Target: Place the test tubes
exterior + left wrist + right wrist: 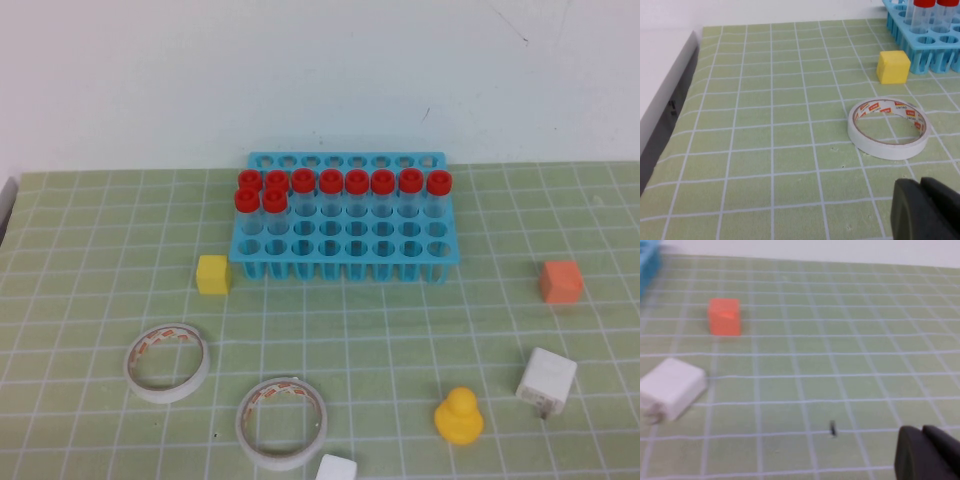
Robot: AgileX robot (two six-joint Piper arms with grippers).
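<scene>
Two jaw pairs: pressed together, empty.
Left gripper [920, 186]: drawn back out of high view, well short of tape roll [888, 127], yellow cube [893, 66] beyond.
Right gripper [922, 432]: drawn back out of high view, well apart from white block [671, 387] and orange cube [724, 316].
Tubes [357, 195]: ten, red-capped, upright in blue rack [345, 262]; eight in one row, two in next row, left end.
Rack: mid-mat, far side.
</scene>
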